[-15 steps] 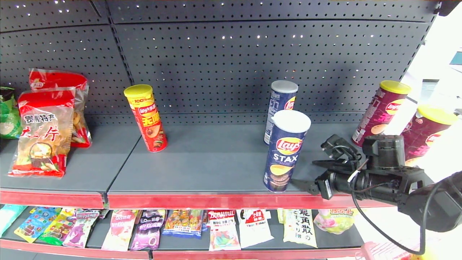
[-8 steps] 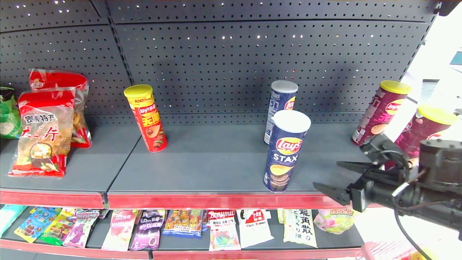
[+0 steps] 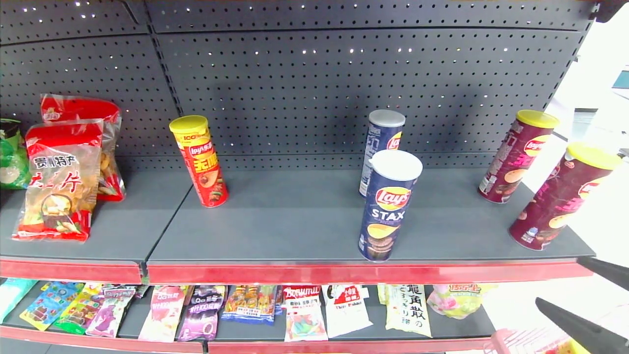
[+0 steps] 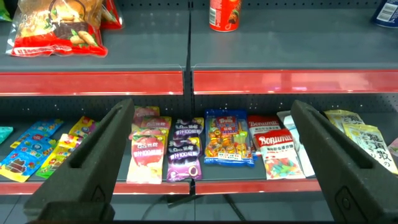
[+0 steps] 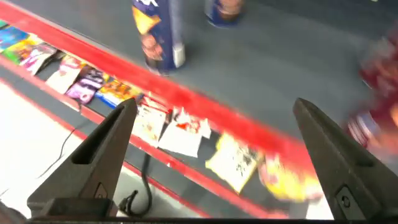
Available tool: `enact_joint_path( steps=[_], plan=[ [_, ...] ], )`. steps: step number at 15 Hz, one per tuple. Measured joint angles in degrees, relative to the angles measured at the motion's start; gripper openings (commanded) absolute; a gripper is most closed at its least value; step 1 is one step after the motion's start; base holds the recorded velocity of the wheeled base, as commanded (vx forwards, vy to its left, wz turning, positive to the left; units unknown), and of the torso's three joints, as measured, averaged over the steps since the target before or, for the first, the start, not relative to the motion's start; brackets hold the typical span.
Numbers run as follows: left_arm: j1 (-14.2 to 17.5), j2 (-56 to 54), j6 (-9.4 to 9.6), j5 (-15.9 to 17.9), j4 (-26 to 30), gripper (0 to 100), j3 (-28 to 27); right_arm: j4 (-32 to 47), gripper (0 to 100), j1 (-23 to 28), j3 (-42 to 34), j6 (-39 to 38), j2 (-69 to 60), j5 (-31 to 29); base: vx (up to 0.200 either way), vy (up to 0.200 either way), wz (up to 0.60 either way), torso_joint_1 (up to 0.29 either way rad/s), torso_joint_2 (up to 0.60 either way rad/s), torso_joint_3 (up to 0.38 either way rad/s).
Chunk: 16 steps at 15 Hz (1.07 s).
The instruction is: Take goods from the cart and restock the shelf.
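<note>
Standing at the red lip of the upper shelf (image 3: 285,221): front blue can (image 3: 390,204), upright; second blue can (image 3: 382,147) just behind it. Below and right of it, right gripper (image 3: 597,300) (image 5: 214,109), fingers spread, empty. Lower than it, left gripper (image 4: 211,107), also spread wide, empty.

Looking forward and down from the head at mid range, facing the upper shelf (image 3: 295,221) squarely, with the red can (image 3: 201,162) at 9 o'clock of the view's centre, the blue can (image 3: 390,206) toward 4 o'clock and the lower packets (image 3: 304,309) at 6 o'clock. Peering level and close from the left wrist between the left gripper's (image 4: 211,107) parted fingers, sharing the packets and the red can's base. Tilting down from the right wrist between the right gripper's (image 5: 216,102) parted fingers, sharing the blue can and the packets.
</note>
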<state>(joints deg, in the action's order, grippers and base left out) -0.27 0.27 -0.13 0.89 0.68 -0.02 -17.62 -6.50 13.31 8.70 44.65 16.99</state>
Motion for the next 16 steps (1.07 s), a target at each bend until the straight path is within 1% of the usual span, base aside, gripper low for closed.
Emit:
enact_joint_path(
  steps=[1,4,5,7,11,15,16],
  plan=[
    [0.0,0.0,-0.02,0.0,0.0,100,0.0,7.3,100,2.1,1.4,-0.9,-4.3,-1.4,0.000,0.000,0.00,0.000,0.00,0.000],
    [0.0,0.0,-0.02,0.0,0.0,100,0.0,23.9,100,7.4,5.1,-2.7,-16.3,-5.4,0.000,0.000,0.00,0.000,0.00,0.000],
    [0.0,0.0,-0.02,0.0,0.0,100,0.0,28.4,100,8.3,5.8,-2.9,-20.5,-6.2,0.000,0.000,0.00,0.000,0.00,0.000],
    [0.0,0.0,-0.02,0.0,0.0,100,0.0,34.2,100,9.1,6.8,-3.0,-26.8,-8.2,0.000,0.000,0.00,0.000,0.00,0.000],
    [0.0,0.0,0.09,0.0,0.0,100,0.0,34.4,100,9.5,8.1,-1.6,-32.7,-10.3,0.000,0.000,0.00,0.000,0.00,0.000],
    [0.0,0.0,0.11,0.0,0.0,100,0.0,34.0,100,9.3,8.3,-1.0,-34.0,-11.8,0.000,0.000,0.00,0.000,0.00,0.000],
    [0.0,0.0,0.09,0.0,0.0,100,0.0,34.0,100,9.3,8.3,-1.0,-34.0,-11.8,-0.200,0.000,0.00,0.002,0.00,0.002]
  ],
)
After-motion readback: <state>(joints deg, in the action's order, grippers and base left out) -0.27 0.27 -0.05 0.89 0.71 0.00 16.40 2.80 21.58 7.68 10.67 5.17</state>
